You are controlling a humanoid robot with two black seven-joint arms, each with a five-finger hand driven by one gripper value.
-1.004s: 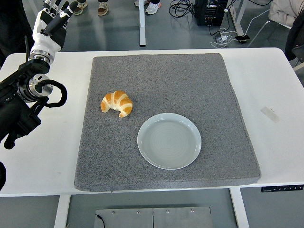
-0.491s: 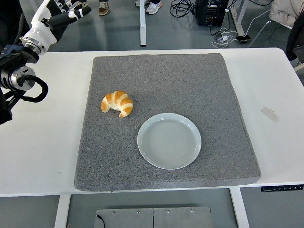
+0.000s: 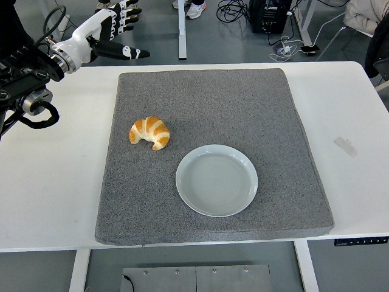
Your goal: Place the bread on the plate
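Left hand (image 3: pixel 112 33) raised at upper left, fingers spread.

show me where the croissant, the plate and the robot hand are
croissant (image 3: pixel 149 132), head view, middle of its crust
plate (image 3: pixel 183 182), head view, left rim
left robot hand (image 3: pixel 115 30), head view, middle of the hand

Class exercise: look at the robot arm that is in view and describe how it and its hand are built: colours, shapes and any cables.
Only the left arm shows. It is black and bulky, with a round silver joint and a black cable looping below it. A silver ring at the wrist leads to a white forearm shell. The left hand has a white back and five fingers of black and white segments.
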